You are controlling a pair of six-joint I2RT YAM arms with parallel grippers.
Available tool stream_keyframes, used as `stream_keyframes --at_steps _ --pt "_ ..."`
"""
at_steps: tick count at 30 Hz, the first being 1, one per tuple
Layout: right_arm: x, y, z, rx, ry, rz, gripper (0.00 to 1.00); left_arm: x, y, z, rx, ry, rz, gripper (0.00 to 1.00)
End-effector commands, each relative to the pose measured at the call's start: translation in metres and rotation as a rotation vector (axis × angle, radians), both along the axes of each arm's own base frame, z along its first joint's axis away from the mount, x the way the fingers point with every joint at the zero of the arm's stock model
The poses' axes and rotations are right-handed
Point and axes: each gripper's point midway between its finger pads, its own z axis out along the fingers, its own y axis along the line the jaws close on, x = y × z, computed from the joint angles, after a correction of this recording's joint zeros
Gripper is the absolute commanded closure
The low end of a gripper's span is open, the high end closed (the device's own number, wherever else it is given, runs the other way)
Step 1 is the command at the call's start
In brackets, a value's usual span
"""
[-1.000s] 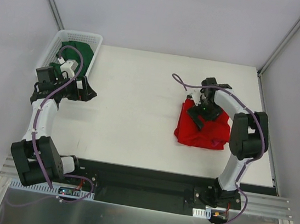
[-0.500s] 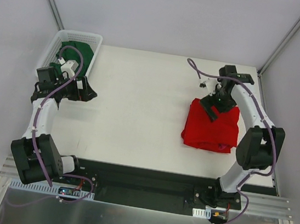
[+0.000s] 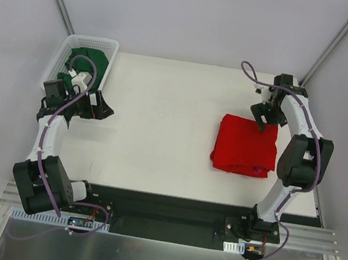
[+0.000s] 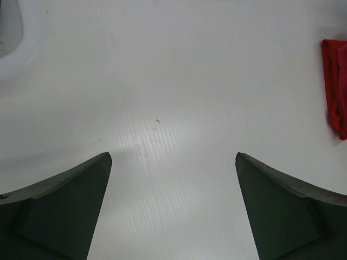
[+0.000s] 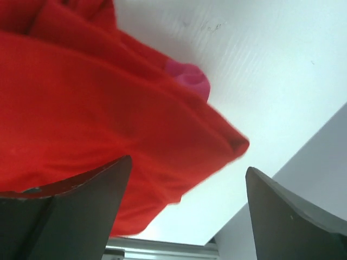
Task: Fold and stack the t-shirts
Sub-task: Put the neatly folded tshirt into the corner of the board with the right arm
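Red t-shirt (image 3: 245,146): folded, near desk's right edge, pink t-shirt (image 5: 187,76) peeking from beneath.
Right gripper (image 3: 261,118): jaws apart, empty, at its far corner.
Left gripper (image 4: 172,157): spread wide, empty.

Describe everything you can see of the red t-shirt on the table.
The red t-shirt is bright, plain, soft-looking cloth, folded into a rough rectangle and lying flat on the right side of the white table. Its edges show stacked layers and a few wrinkles. A bit of magenta-pink cloth peeks out from under one edge. The right gripper stands over its far right corner with fingers apart; whether it touches the cloth cannot be told.
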Motion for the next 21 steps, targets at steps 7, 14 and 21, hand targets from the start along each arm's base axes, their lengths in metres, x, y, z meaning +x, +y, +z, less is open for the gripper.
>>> stream_keyframes --at_steps 7,14,21 --pt "0.046 -0.016 -0.003 0.048 -0.149 -0.162 0.36 -0.009 -0.005 0.002 0.01 -0.045 -0.031 0.01" --pt "0.048 -0.017 0.011 0.062 -0.186 -0.2 0.39 -0.009 -0.004 0.003 0.015 -0.05 -0.032 0.01" --pt "0.039 -0.014 0.018 0.078 -0.197 -0.226 0.83 -0.007 -0.005 0.002 0.003 -0.044 -0.034 0.01"
